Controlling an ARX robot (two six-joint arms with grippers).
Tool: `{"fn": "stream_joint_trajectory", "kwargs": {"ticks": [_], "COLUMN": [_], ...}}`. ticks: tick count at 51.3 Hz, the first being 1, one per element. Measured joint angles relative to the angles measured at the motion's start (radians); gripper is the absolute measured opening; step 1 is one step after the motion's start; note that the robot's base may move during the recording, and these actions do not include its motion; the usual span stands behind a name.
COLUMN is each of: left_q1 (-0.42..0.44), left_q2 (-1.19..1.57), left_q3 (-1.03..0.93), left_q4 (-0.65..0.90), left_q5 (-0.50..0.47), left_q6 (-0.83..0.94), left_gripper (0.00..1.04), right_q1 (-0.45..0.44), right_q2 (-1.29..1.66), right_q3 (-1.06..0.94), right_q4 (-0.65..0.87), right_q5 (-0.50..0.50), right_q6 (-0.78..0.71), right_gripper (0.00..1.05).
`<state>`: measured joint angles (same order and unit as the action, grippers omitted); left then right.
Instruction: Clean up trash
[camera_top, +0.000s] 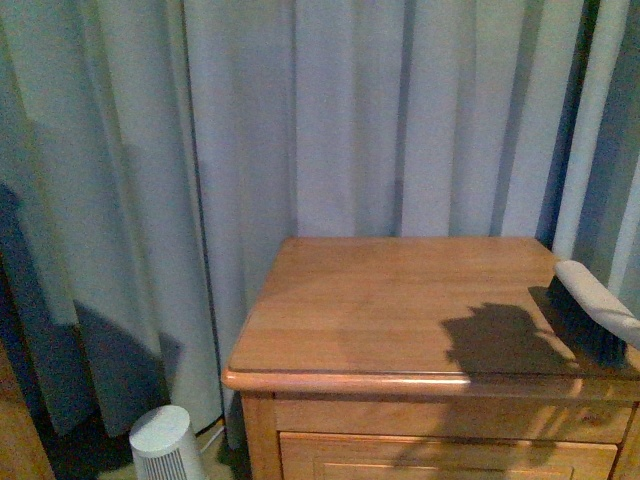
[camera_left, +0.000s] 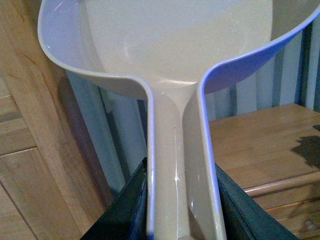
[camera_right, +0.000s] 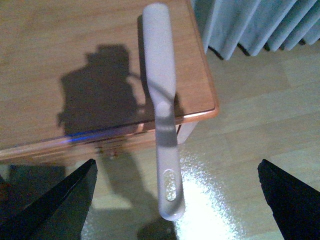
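No crumpled white paper wad shows in any view; the trash is out of view. My left gripper (camera_left: 181, 200) is shut on the handle of the pale beige dustpan (camera_left: 175, 60), whose empty scoop fills the left wrist view, held in the air beside the wooden cabinet (camera_left: 260, 145). My right gripper (camera_right: 176, 172) is open and empty, hovering above a grey hand brush (camera_right: 159, 65). The brush lies on the cabinet top's corner with its handle hanging out over the floor. The front view shows the brush (camera_top: 595, 315) at the cabinet's right edge; neither arm shows there.
The wooden cabinet (camera_top: 380, 300) stands against grey curtains (camera_top: 350, 120). A small white ribbed bin-like object (camera_top: 165, 445) stands on the floor to its left. Wooden panelling (camera_left: 30, 150) is close by the dustpan. Pale shiny floor (camera_right: 240, 125) lies beyond the cabinet's corner.
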<state>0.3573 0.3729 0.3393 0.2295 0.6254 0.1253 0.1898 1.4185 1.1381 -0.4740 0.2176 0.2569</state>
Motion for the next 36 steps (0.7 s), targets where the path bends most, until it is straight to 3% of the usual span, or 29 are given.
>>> {"fn": "stream_joint_trajectory", "kwargs": {"ticks": [36], "left_q1": [0.0], "left_q2": [0.0], "left_q3": [0.0], "left_q4": [0.0], "left_q5": [0.0], "left_q6": [0.0], "left_gripper": [0.29], "right_q1": [-0.041], "right_q2": [0.275], "right_q3": [0.027], "right_q4": [0.079], "right_q5": [-0.115], "right_q6": [0.077], "right_gripper": [0.97]}}
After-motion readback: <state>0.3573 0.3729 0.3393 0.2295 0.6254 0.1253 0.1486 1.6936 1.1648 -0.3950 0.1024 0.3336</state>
